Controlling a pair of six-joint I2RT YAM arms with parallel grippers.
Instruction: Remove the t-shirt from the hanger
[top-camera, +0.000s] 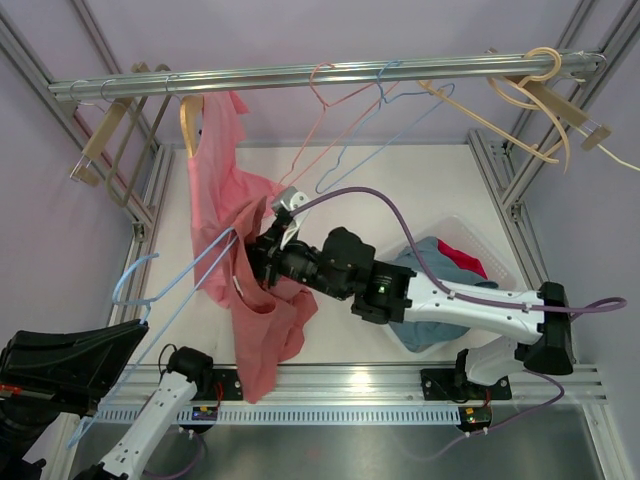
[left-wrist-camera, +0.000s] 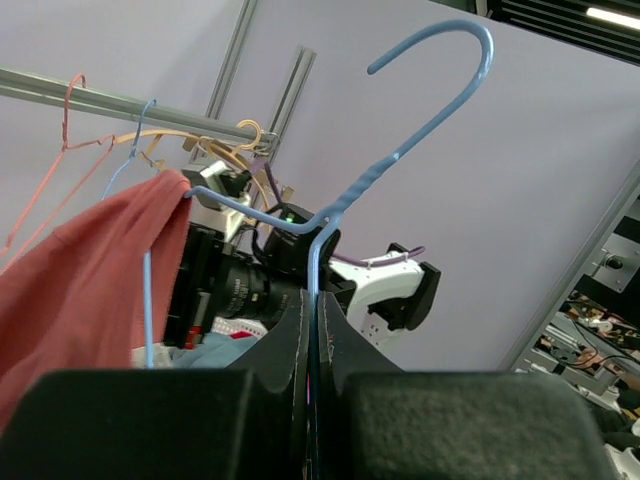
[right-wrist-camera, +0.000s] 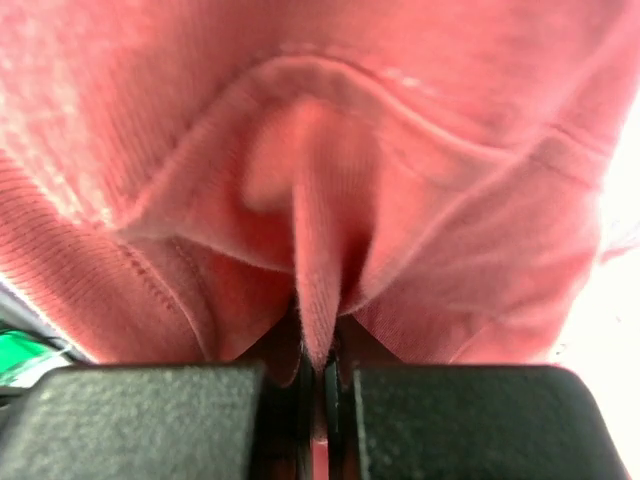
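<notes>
Two arms are at work; top view first. The left hand (top-camera: 135, 335) sits high at the near left corner and holds the blue hanger (top-camera: 185, 262) out toward the middle, probably to anchor the wire while the cloth comes off. The t-shirt (top-camera: 240, 200), salmon red, drapes from one shoulder of the hanger down to the near edge. I cannot tell whether it catches on anything at the top. The right hand (top-camera: 262, 258) is buried in the folds mid-length, placed, I judge, to drag the cloth sideways off the wire. The surface (top-camera: 400, 200) below is white, with a clear bin (top-camera: 480, 235) of clothes at right. Spare hangers (top-camera: 530, 92) sit on the rail, inside an aluminium frame (top-camera: 520, 180) with lilac walls (top-camera: 300, 30).

Left wrist view: the fingers are pressed fully together on the hanger's twisted neck, below the hook (left-wrist-camera: 440, 60). The shirt hangs over one shoulder of the wire, at left.

Right wrist view: the fingers are clamped tight with a ridge of red fabric pinched between them. Cloth fills the view and hides the surface.
</notes>
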